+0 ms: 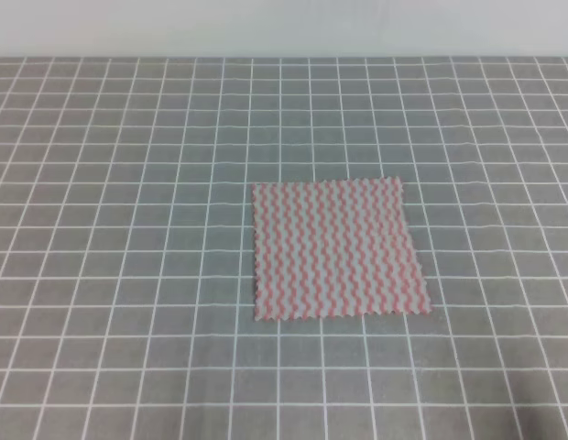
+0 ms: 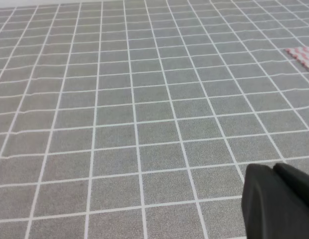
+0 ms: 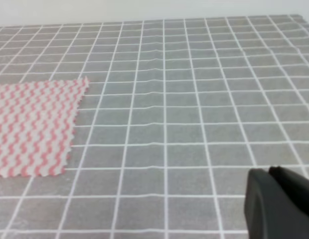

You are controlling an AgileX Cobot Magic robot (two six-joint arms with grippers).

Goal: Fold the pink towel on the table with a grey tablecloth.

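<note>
Pink towel (image 1: 337, 249): lies flat and unfolded on the desk (image 1: 128, 275), a little right of the middle, well away from all edges; its sides run slightly askew to the white grid.
Desk: grey cloth with thin white grid lines.
Left tool (image 2: 279, 204): only a dark part shows low in the left wrist view; opening cannot be told.
Right tool (image 3: 279, 204): likewise a dark part only, apart from the towel; opening cannot be told.
</note>
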